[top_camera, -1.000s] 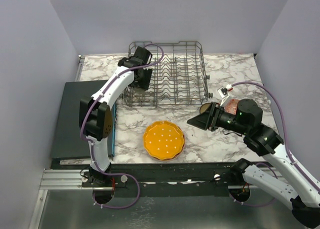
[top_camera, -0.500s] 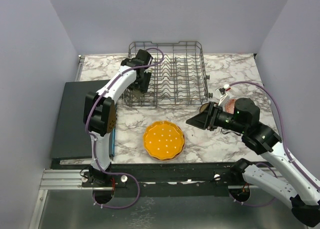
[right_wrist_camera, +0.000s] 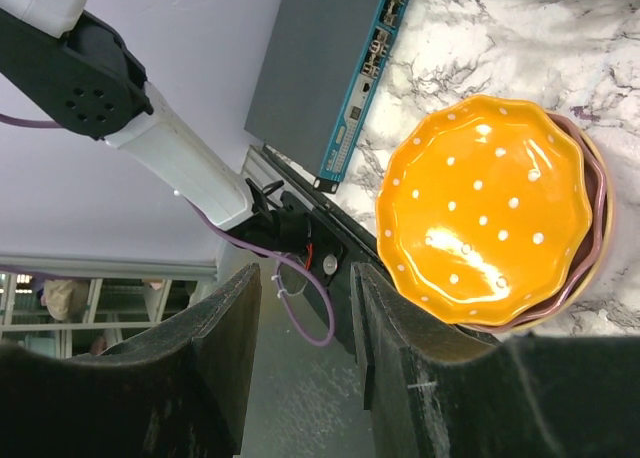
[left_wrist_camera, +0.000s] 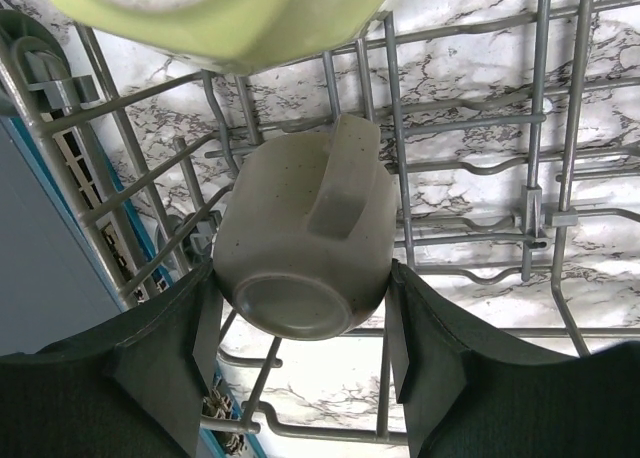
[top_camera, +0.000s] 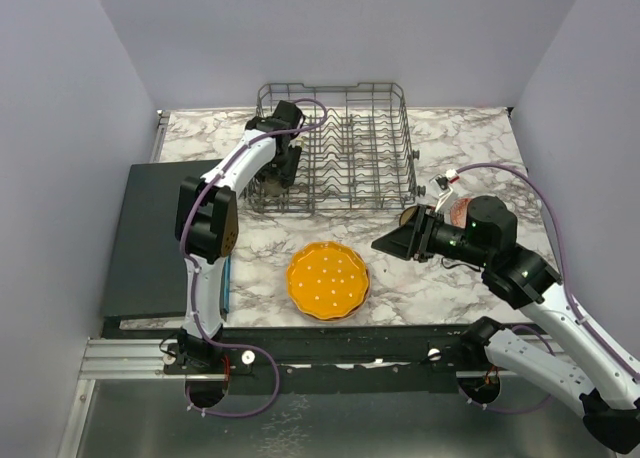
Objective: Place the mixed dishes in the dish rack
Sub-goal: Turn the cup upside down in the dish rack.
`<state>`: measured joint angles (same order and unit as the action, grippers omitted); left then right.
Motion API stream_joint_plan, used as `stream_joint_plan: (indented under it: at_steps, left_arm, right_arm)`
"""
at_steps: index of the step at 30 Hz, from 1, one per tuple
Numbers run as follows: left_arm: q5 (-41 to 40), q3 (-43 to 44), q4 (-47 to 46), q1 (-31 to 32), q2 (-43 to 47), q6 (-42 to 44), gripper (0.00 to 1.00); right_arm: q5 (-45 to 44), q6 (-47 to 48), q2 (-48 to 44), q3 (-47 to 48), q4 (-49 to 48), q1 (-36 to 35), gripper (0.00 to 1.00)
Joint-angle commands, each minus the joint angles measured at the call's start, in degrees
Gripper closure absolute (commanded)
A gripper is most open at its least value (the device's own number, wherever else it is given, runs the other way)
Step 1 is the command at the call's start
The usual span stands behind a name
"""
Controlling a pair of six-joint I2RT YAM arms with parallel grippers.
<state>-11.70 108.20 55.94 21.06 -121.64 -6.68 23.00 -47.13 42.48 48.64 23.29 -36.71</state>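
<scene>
"Top external, near first: orange dotted plate [top_camera: 328, 281] tops stack at front, not loaded yet. Right gripper [top_camera: 395, 241] near its right, jaws apart w/ nothing btwn"
"And far end?"
"Left gripper [left_wrist_camera: 300, 308] down in dish rack [top_camera: 385, 148] left corner, jaws snug on olive mug [left_wrist_camera: 300, 248] lying on its side on the wires, yellow-green mug [left_wrist_camera: 220, 8] right by it"
"Risk?"
"Mug could roll or wedge btwn tines on release; fingers may snag wire. Vs 1 s ago: left wrist sunk lower into rack, right barely moved"
</scene>
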Motion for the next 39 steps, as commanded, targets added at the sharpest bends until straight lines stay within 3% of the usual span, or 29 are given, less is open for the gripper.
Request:
stream_joint_plan:
  at_steps: [1, 18, 27, 39]
  left_arm:
    - [-1.58, 3.12, 0.3, -0.23, -1.2, 0.62, 0.88]
    - [-2.11, 4.98, 1.36, -0.59, -4.73, 1.11, 0.8]
    - [-2.18, 5.52, 1.36, -0.65, -5.54, 1.0, 0.58]
    - [-2.0, 5.94, 1.36, -0.67, -5.26, 0.83, 0.39]
  right_arm:
    - [0.26, 1.23, -0.05, -0.96, 0.71, -0.38, 0.53]
    - [0.2, 2.48, 1.67, -1.33, 0.53, -0.38, 0.53]
    - [0.36, 2.86, 2.47, -1.59, 0.0, -0.34, 0.52]
    - [0.24, 3.23, 2.37, -1.45, 0.42, -0.38, 0.49]
